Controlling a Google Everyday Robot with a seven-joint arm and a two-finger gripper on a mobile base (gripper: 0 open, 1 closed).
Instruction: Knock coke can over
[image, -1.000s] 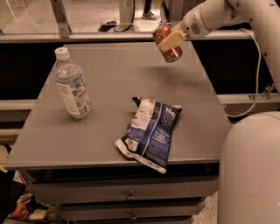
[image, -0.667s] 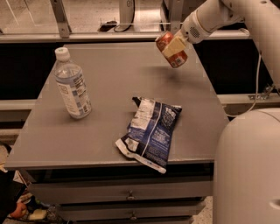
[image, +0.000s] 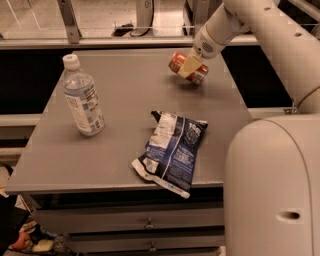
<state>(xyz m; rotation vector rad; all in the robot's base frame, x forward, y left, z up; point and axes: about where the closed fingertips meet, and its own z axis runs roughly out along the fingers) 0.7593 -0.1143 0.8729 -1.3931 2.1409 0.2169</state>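
Note:
The coke can (image: 181, 63) is a red-orange can with a silver rim. It is held steeply tilted, almost on its side, just above the far right part of the grey table (image: 125, 100). My gripper (image: 189, 65) comes down from the white arm at the upper right and is closed on the can's middle, covering part of it. It grips the can.
A clear water bottle (image: 82, 97) with a white cap stands upright at the table's left. A dark blue chip bag (image: 172, 150) lies flat near the front edge. My white base (image: 272, 190) fills the lower right. Drawers sit below the tabletop.
The can has tipped further over and gone lower, from a slant to nearly on its side. My gripper moved with it.

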